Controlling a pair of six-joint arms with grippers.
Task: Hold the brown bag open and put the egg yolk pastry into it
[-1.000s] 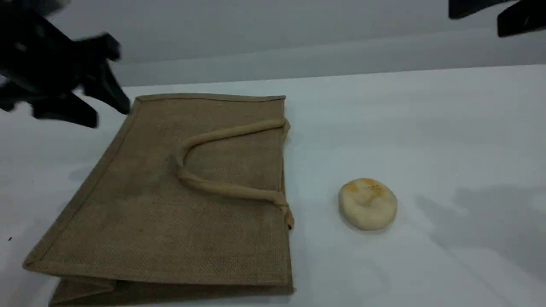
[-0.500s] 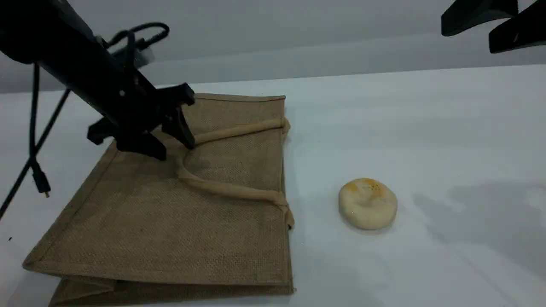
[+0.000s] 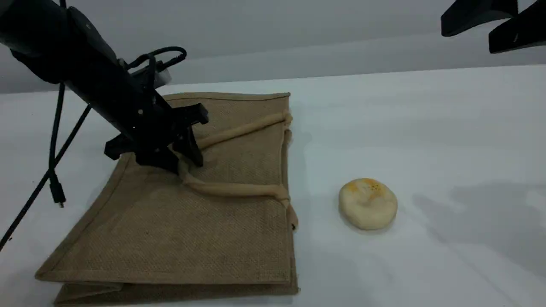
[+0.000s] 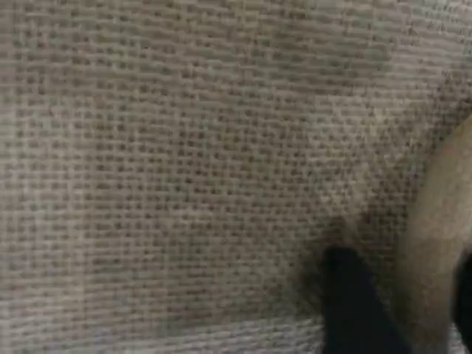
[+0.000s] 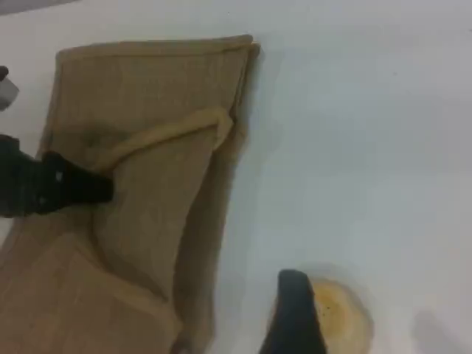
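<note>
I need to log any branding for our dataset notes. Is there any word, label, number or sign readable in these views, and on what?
None: no text, number or sign can be read in any view.
Tan-brown jute tote bag: plain weave, no print or tag visible.
Pale cream round pastry with an orange-yellow patch: only small dark specks on top, no lettering.
White table: unmarked.

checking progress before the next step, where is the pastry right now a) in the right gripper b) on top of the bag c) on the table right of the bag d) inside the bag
c, the pastry lies on the bare table to the right of the flat bag, apart from it and held by nothing.
</note>
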